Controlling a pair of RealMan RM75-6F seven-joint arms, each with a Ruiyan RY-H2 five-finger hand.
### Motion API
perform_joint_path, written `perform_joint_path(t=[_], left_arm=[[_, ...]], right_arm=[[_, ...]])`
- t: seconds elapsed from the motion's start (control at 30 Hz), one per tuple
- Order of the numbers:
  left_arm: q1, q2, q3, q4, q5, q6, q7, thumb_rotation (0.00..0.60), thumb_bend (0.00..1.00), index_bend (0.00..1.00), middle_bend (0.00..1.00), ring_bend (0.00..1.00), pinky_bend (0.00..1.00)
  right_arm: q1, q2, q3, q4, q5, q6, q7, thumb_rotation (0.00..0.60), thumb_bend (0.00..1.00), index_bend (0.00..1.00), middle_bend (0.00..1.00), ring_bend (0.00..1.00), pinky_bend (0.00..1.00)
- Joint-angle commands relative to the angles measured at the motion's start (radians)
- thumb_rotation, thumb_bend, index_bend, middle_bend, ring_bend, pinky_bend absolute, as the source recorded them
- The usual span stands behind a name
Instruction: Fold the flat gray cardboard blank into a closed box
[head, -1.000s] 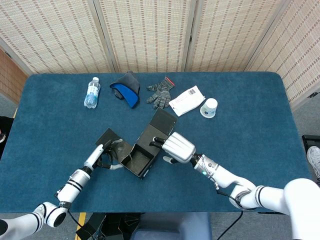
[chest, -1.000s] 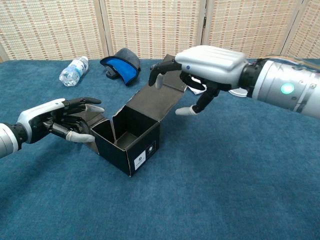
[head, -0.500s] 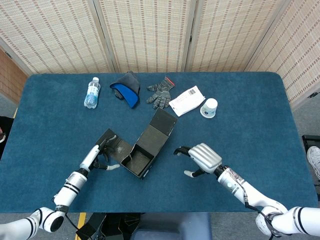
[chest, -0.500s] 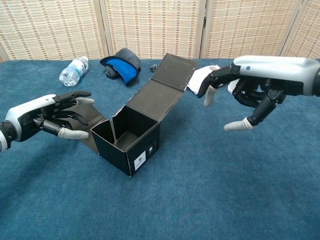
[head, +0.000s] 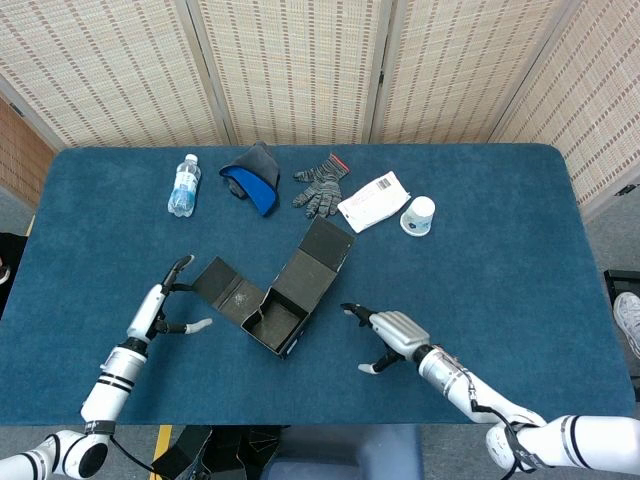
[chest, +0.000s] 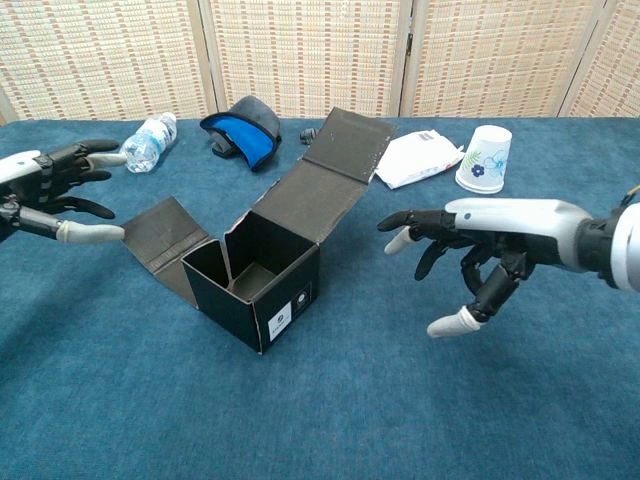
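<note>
1 box (head: 280, 300) | 2 hands: left (head: 165, 300), right (head: 385, 335), fingers spread, holding nothing

Left hand (head: 165, 300) held low at left, fingers spread, holding nothing. Right hand (chest: 490, 240) extended at right, palm down, fingers apart and slightly curled, holding nothing.

A blue-clothed table (head: 520, 200) stands before woven folding screens (head: 290, 65) under even light.
</note>
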Motion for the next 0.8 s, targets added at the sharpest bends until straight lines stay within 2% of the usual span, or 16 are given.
perform_joint_path(t=[0.03, 0.17, 0.4, 0.6, 0.8], left_arm=[[0.011, 0.015, -0.01, -0.012, -0.008, 0.007, 0.0, 0.6, 0.1, 0.02, 0.0, 0.0, 0.25], [0.02, 0.035, -0.018, -0.027, -0.004, 0.015, -0.005, 0.6, 0.1, 0.02, 0.0, 0.0, 0.25], [0.035, 0.05, -0.029, -0.038, 0.003, 0.028, -0.013, 0.6, 0.1, 0.02, 0.0, 0.0, 0.25], [0.051, 0.065, -0.029, -0.045, 0.007, 0.037, -0.013, 0.6, 0.1, 0.02, 0.0, 0.0, 0.25], [0.058, 0.068, -0.034, -0.048, 0.007, 0.039, -0.011, 0.6, 0.09, 0.02, 0.0, 0.0, 0.25]], right_arm=[[0.001, -0.068, 0.024, 0.03, 0.051, 0.015, -0.034, 0.6, 0.14, 0.0, 0.08, 0.29, 0.64], [0.002, -0.149, 0.043, 0.06, 0.13, 0.049, -0.093, 0.6, 0.06, 0.0, 0.08, 0.39, 0.72], [0.013, -0.23, 0.119, 0.085, 0.206, 0.051, -0.079, 0.6, 0.04, 0.0, 0.07, 0.55, 0.78], [0.025, -0.215, 0.156, 0.073, 0.248, 0.007, -0.059, 0.6, 0.04, 0.0, 0.06, 0.57, 0.78], [0.081, -0.228, 0.209, 0.139, 0.305, -0.062, -0.056, 0.6, 0.04, 0.0, 0.07, 0.58, 0.78]])
